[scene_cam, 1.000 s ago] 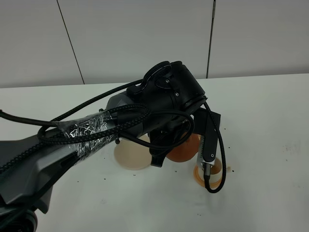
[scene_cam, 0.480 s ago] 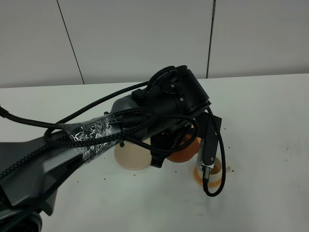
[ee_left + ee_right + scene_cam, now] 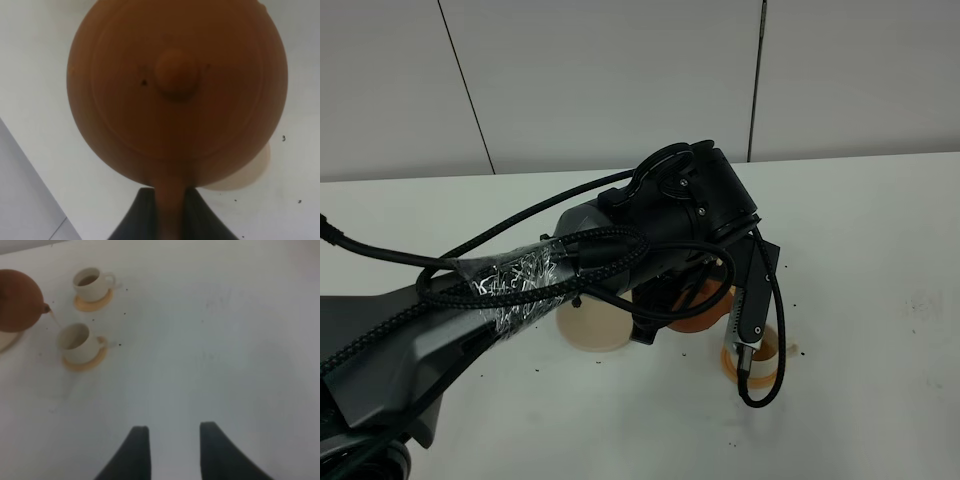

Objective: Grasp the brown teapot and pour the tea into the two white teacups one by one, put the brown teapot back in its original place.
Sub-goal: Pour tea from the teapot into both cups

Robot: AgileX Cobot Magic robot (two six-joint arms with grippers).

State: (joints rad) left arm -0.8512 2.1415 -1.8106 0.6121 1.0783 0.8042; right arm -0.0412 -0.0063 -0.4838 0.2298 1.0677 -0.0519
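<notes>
Between the left jaws [image 3: 170, 212], clamped by its handle, sits the brown teapot [image 3: 177, 90], its round body and small knobbed lid [image 3: 176, 74] filling the left wrist view just ahead of the dark fingertips [image 3: 140, 215]. From the right wrist view the pot [image 3: 17, 300] is tipped, its short spout [image 3: 46, 307] pointing down toward the nearer of the two white teacups [image 3: 76, 342], and a thin stream of the tea [image 3: 55, 320] runs from the spout to that cup's rim. That cup stands on a tan-orange coaster [image 3: 86, 361], well ahead of the right jaws [image 3: 174, 450], which are spread apart and hold nothing above bare white table [image 3: 225, 340]. Beyond it, farther from the right jaws, the second cup [image 3: 91, 282] on its own coaster [image 3: 92, 302] already holds dark liquid. Just behind the teapot, a pale beige trivet, the original place [image 3: 6, 342], shows at the edge of the right wrist view; under the pot in the left wrist view a slice of it [image 3: 250, 172] is also visible. On the high camera the left arm [image 3: 520, 280] hides most of the scene: only part of the teapot [image 3: 695, 318], the trivet [image 3: 590, 325] beside it, and a bit of cup and coaster [image 3: 760, 355] beneath the wrist show. Small dark specks lie scattered on the table [image 3: 860, 300] near the cups
</notes>
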